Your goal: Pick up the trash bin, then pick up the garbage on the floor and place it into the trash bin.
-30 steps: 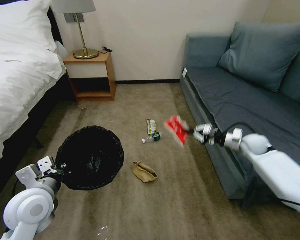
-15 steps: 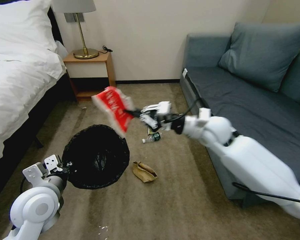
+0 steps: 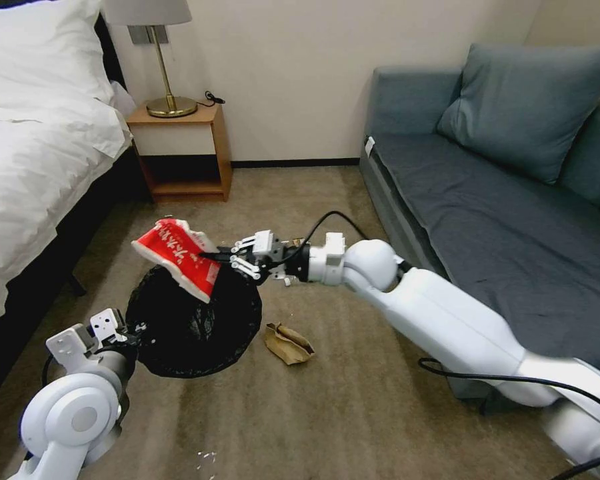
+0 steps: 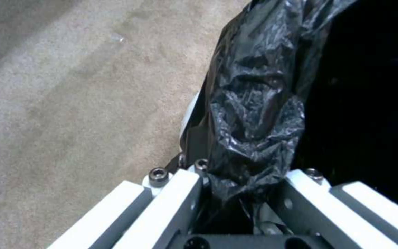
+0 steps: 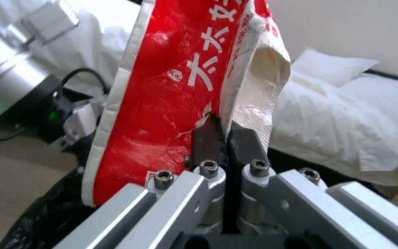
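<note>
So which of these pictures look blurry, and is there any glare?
Head view: sharp, evenly lit, the sofa bowed towards the edges. Left wrist view: soft, with glare on the black bag liner. Right wrist view: the red-and-white snack packet fairly clear, the bed behind it hazy.

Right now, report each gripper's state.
Left gripper: shut on the trash bin rim.
Right gripper: shut on the red-and-white snack packet.
</note>
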